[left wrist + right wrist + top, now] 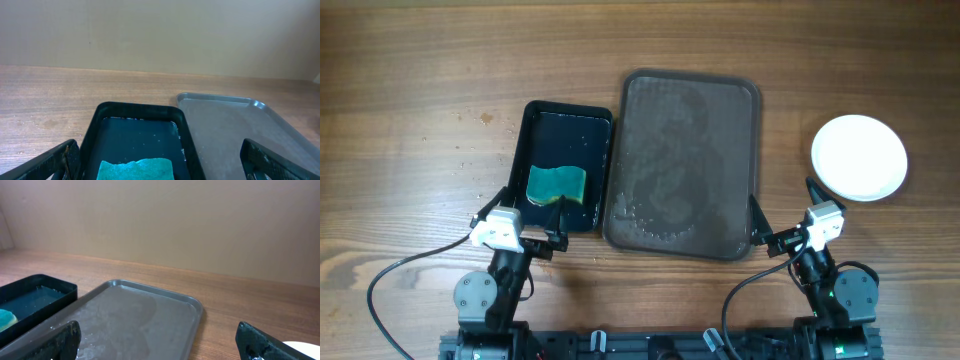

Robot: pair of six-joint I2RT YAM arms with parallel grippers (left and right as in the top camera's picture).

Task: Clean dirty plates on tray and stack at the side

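Tray (685, 160) bare, only wet streaks. Plates (859, 157) on table, well right of tray; top white, no smears visible; count in stack unclear. Sponge (557, 183) lying in black tray (570, 108). Left gripper (536, 195), right gripper (780, 190) spread wide, holding nothing, at near edge. Judged done: cleaning, stacking; nothing obvious left.

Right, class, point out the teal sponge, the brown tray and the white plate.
teal sponge (557, 183): overhead view, middle of its top face.
brown tray (685, 140): overhead view, bare floor near its centre.
white plate (859, 157): overhead view, centre of its top.
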